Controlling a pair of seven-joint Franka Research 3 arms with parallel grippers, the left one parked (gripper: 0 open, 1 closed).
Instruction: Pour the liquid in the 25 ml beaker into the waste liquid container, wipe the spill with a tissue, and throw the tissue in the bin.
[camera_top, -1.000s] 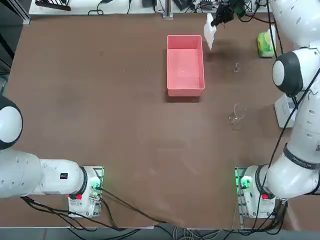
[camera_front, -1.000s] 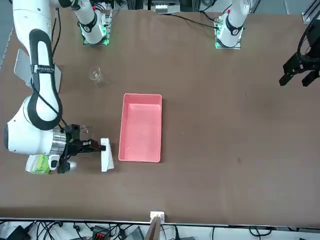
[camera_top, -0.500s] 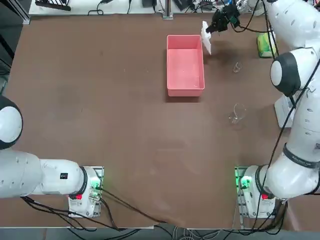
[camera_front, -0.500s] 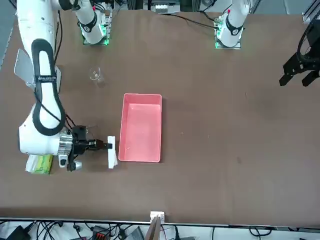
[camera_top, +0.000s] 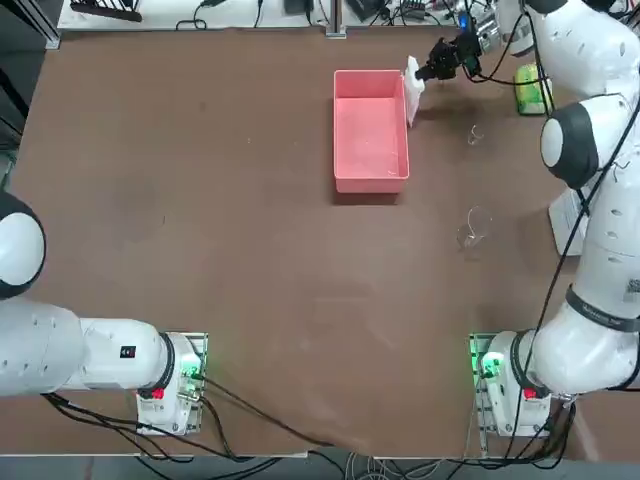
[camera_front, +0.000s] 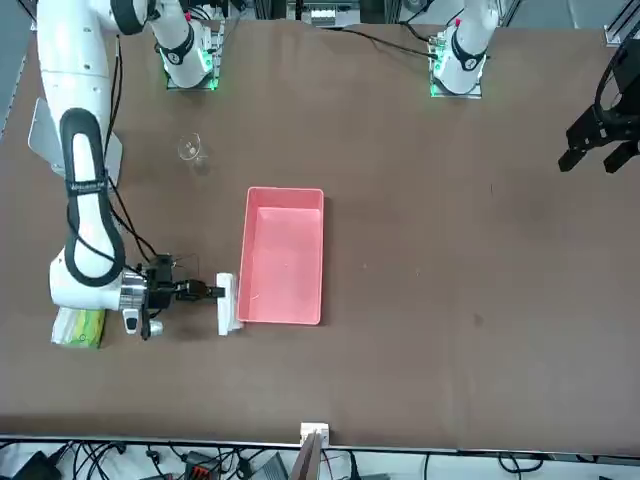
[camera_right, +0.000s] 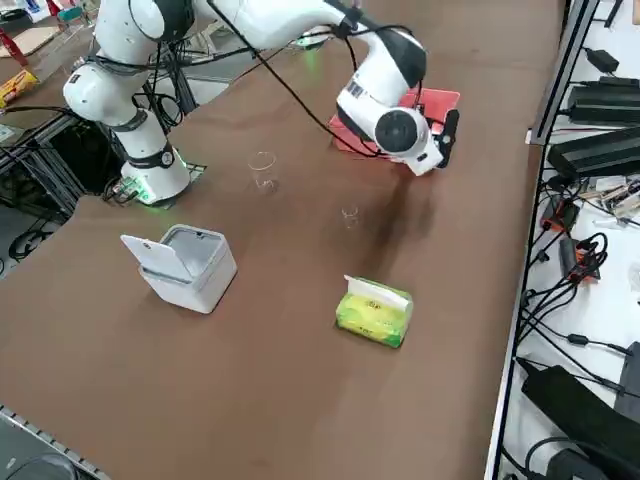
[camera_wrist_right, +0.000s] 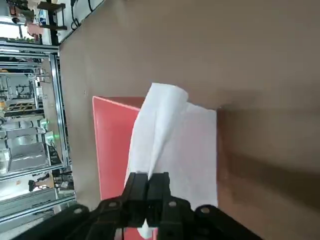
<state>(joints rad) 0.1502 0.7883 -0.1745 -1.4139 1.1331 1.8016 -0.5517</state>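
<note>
Right gripper (camera_wrist_right: 148, 182) fingers clenched on tissue (camera_wrist_right: 172, 145), beside waste liquid container (camera_top: 370, 128).
Risk: tissue probably snags the rim, missing any desk (camera_top: 200, 200) spill.

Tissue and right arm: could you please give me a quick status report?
Right end effector shut on the tissue. Tissue hangs right beside the pink waste liquid container, at its far corner. Bin lid open, nothing blocking.
</note>
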